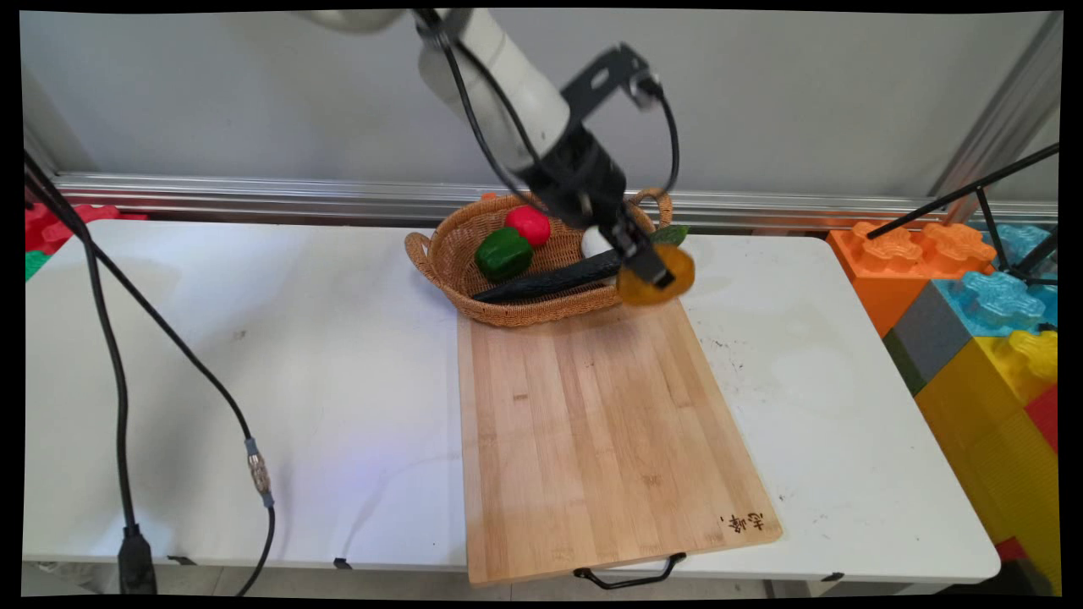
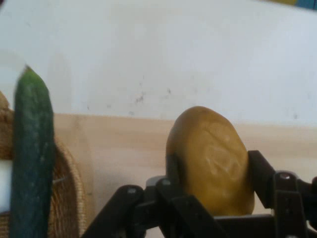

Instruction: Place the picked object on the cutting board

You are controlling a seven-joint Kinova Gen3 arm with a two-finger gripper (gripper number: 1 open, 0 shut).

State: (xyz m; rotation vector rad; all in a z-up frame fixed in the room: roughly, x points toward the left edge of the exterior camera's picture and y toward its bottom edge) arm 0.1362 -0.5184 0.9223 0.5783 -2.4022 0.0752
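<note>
So the black two-finger gripper [image 1: 650, 272] is clamped on a rounded yellow-brown potato-looking thing [image 1: 656, 277], one finger on each side. In the hand view the potato [image 2: 210, 161] fills the gap between the fingers [image 2: 262, 173], so it's squeezed across its narrower width, which is probably why it sits steady there. It looks held up in the air, not resting on anything, right over the far right corner of the pale bamboo cutting board [image 1: 592, 423], just past the basket's edge.

Right beside it is the woven wicker basket with loop handles [image 1: 448, 254], sitting at the board's far end and overlapping it a bit. Inside there's a long dark green cucumber [image 1: 550, 279] lying slanted with one end near the gripper, a green bell pepper [image 1: 503, 252], a red round tomato-ish thing [image 1: 529, 224], something white [image 1: 595, 243] mostly hidden behind the gripper, and the cucumber's green tip [image 1: 671, 235] poking out on the right.

Everything's on the white table [image 1: 211, 381]. The board has a black wire handle [image 1: 630, 577] hanging off the near edge. Big colourful toy building blocks [image 1: 973, 296] are stacked to the right.
</note>
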